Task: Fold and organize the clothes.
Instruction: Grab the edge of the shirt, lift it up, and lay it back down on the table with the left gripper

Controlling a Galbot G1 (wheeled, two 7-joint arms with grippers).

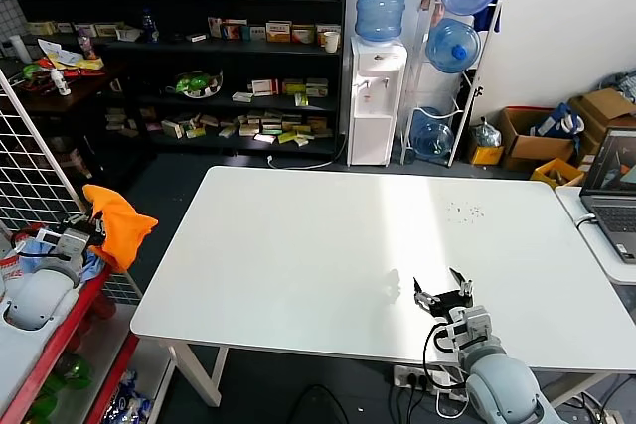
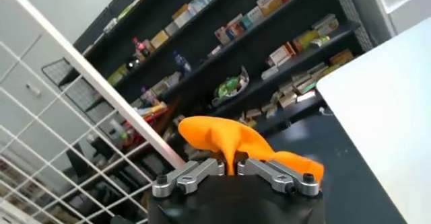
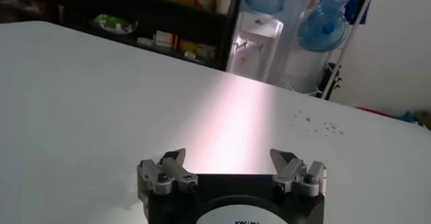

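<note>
The bright orange T-shirt (image 1: 121,222) hangs bunched in the air to the left of the white table (image 1: 298,265), off its left edge. My left gripper (image 1: 89,228) is shut on a fold of it; in the left wrist view the orange cloth (image 2: 225,138) rises out from between the closed fingers (image 2: 195,175) of the left gripper (image 2: 231,171). No lettering shows. My right gripper (image 1: 443,294) hovers low over the table's near right part, open and with nothing in it; the right wrist view has the right gripper (image 3: 229,161) spread wide above bare tabletop.
A red cart (image 1: 40,345) with a white wire grid (image 1: 30,166) stands left of the table. A laptop (image 1: 611,196) sits on a side table at right. Shelves (image 1: 199,47), a water dispenser (image 1: 376,96) and cardboard boxes (image 1: 537,136) line the back.
</note>
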